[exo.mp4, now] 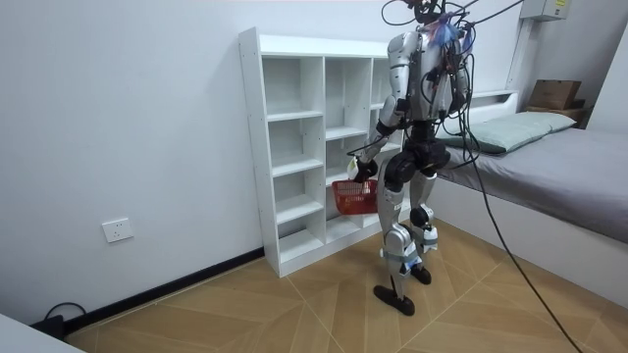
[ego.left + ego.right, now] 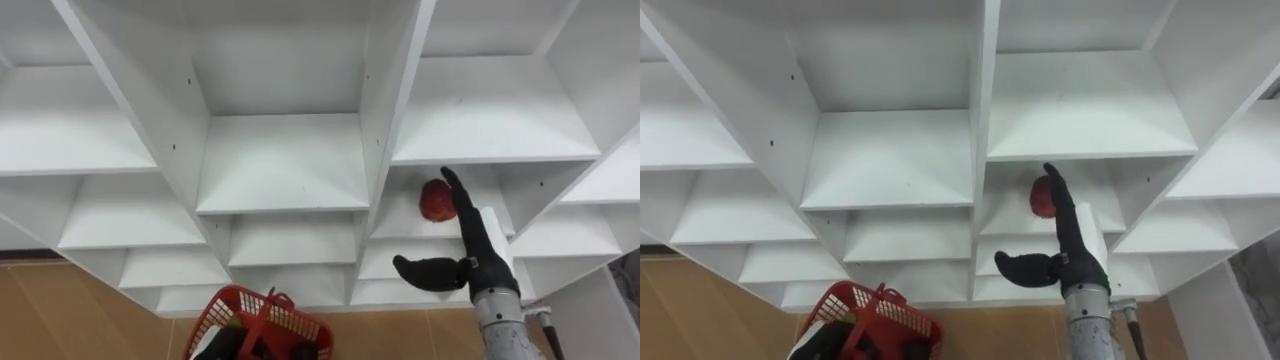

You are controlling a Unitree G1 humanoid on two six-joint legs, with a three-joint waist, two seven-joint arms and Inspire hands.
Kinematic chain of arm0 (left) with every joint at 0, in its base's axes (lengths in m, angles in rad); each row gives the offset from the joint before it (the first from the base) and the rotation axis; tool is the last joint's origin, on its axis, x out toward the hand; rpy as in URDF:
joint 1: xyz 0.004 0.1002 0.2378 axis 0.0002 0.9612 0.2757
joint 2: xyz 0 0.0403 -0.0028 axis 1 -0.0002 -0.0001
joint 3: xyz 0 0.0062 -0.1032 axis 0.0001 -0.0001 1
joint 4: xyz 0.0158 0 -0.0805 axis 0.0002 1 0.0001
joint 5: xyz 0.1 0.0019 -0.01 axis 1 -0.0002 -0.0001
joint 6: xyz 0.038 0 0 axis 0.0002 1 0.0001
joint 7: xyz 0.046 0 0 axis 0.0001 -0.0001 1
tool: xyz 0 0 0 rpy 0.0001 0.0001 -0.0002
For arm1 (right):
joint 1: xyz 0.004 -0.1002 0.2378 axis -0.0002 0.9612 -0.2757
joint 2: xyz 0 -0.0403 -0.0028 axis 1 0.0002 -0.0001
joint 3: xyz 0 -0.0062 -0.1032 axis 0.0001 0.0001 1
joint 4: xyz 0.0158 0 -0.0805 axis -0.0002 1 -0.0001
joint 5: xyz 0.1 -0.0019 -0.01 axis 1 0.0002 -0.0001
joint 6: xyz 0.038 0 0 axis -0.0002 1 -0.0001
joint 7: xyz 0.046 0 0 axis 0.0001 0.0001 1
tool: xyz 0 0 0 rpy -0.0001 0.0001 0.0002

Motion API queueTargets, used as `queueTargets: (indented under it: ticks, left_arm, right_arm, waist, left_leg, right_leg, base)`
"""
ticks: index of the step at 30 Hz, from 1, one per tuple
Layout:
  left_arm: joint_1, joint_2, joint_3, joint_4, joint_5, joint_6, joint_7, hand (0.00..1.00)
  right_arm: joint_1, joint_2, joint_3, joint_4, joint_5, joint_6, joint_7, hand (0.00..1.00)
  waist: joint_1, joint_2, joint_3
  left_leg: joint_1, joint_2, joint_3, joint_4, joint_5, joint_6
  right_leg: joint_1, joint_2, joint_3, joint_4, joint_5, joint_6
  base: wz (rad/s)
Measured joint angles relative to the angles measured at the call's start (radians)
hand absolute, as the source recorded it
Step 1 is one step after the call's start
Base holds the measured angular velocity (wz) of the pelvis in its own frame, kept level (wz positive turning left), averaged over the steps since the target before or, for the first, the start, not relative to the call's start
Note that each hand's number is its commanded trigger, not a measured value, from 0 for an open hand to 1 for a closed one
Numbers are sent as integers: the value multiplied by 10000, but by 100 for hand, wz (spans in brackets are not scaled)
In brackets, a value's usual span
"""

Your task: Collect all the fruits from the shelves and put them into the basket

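Item count: one closet (image 1: 252, 147); one red fruit (image 2: 436, 200); one red basket (image 2: 228, 308); one bed (image 1: 579, 186); one pillow (image 1: 525, 126); one wall socket (image 1: 119, 230).

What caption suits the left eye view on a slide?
Open right hand reaches for a red fruit in the white closet; left hand carries a red basket.

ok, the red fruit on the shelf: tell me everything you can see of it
The red fruit is small and roundish, deep red with a slightly mottled, dull skin; its kind cannot be told. It sits alone on a white closet shelf, in the compartment just right of a vertical divider. The right hand reaches up at it with straight fingers and thumb spread wide. One finger crosses the fruit's right edge, but whether it touches cannot be told. Nothing grips the fruit.
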Motion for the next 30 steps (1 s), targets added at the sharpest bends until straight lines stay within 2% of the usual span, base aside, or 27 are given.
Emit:
queueTargets:
  ticks: [7,14,23,30]
  left_arm:
    - [28,3,1,1,-164,2,94,100]
    - [41,3,-1,64,-251,19,138,100]
    - [46,4,-36,58,-247,41,136,100]
    - [-55,20,33,47,-197,41,48,100]
  right_arm:
    - [4,16,0,-42,723,1,-782,0]
    - [18,37,3,-163,728,-42,-1465,0]
    - [16,14,4,77,780,-52,-1835,0]
    - [-368,-62,-129,851,785,-101,-1892,0]
  waist:
    - [-2,-19,-4]
    - [-2,-25,-7]
    - [-2,-12,10]
    - [75,-3,14]
  left_leg:
    - [10,0,29,-2,0,0]
    - [36,3,94,-2,0,0]
    - [-5,3,99,-2,0,0]
    - [-189,3,95,12,0,0]
  right_leg:
    - [-2,3,4,-14,0,0]
    - [2,7,41,-11,4,-1]
    - [-17,5,17,-23,5,-1]
    - [-207,5,14,-13,12,-10]
  base:
    - [0]
    - [-2]
    - [0]
    - [0]
